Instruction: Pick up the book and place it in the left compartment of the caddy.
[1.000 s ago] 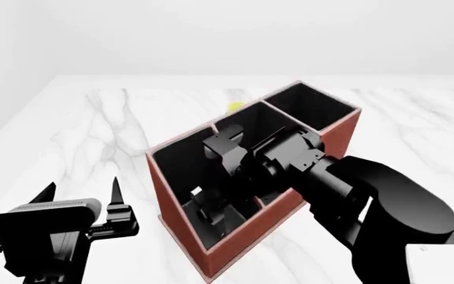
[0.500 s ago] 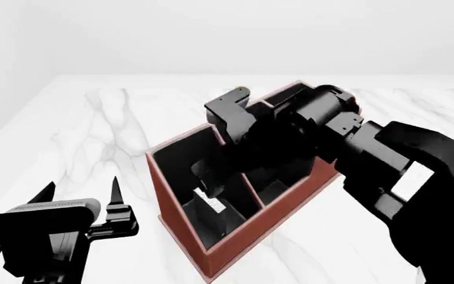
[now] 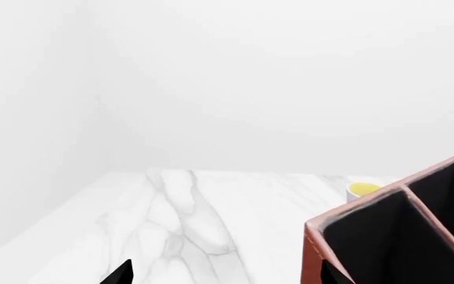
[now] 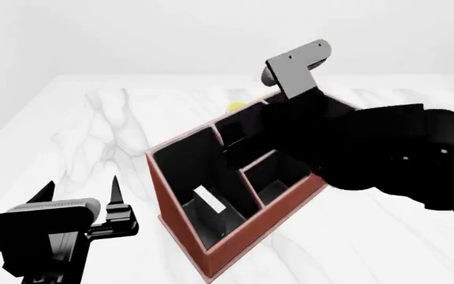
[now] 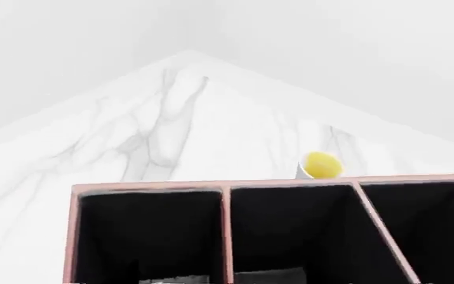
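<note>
I am pulling the right arm (image 4: 385, 160) up and back from the caddy (image 4: 235, 236), where a second ago its gripper was reaching down inside, and I cannot tell whether that gripper is open; the left gripper (image 4: 81, 195) is idling near the desk (image 4: 93, 136) with its jaws spread. The white-veined marble desk is carrying the reddish-brown, pale-trimmed box, and the thin black book (image 4: 208, 199) with white page edges is now lying in the black-lined left compartment (image 4: 191, 163), so I judge the placing done.
</note>
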